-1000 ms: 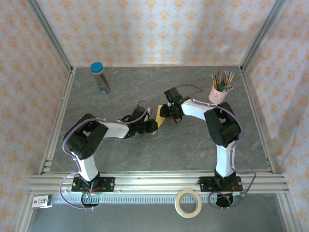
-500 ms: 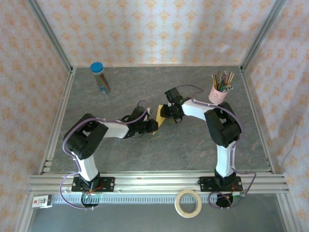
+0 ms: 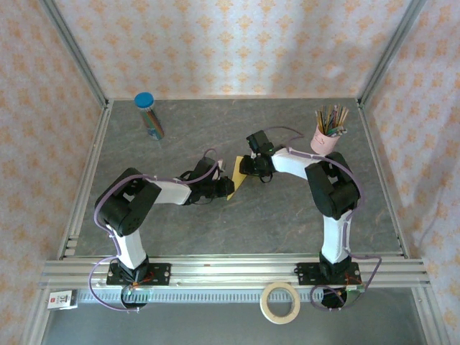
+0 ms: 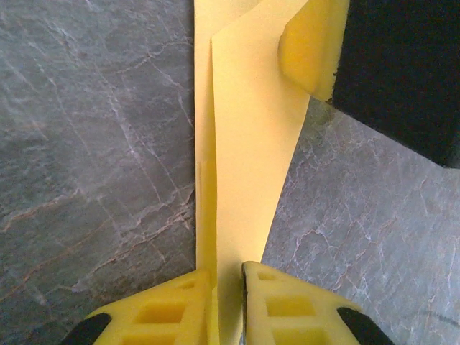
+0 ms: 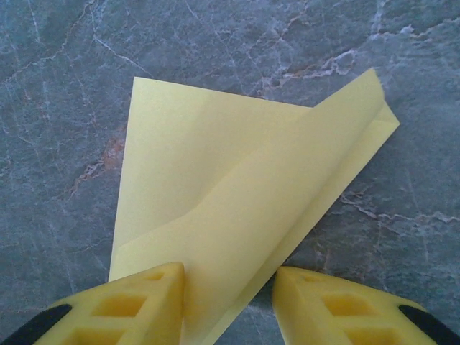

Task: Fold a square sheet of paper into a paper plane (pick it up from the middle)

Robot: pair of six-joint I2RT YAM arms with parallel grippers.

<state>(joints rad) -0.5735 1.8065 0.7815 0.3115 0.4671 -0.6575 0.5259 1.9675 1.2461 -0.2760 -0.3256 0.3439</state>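
- Pinching a creased edge of the partly folded square sheet of paper (image 4: 244, 144) at mid-tabletop (image 3: 287, 215), the left gripper (image 4: 228, 277) has its jaws nearly together.
- Right gripper (image 5: 228, 272): jaws apart, astride a raised flap; whether they press it I cannot tell.
- Risk, as I judge it: the flap may spring back or crease off-line if the right jaws slip, and pulling against the left pinch could tear the sheet.
- Writing: a small tag (image 3: 65, 298) by the near rail, too small to read.
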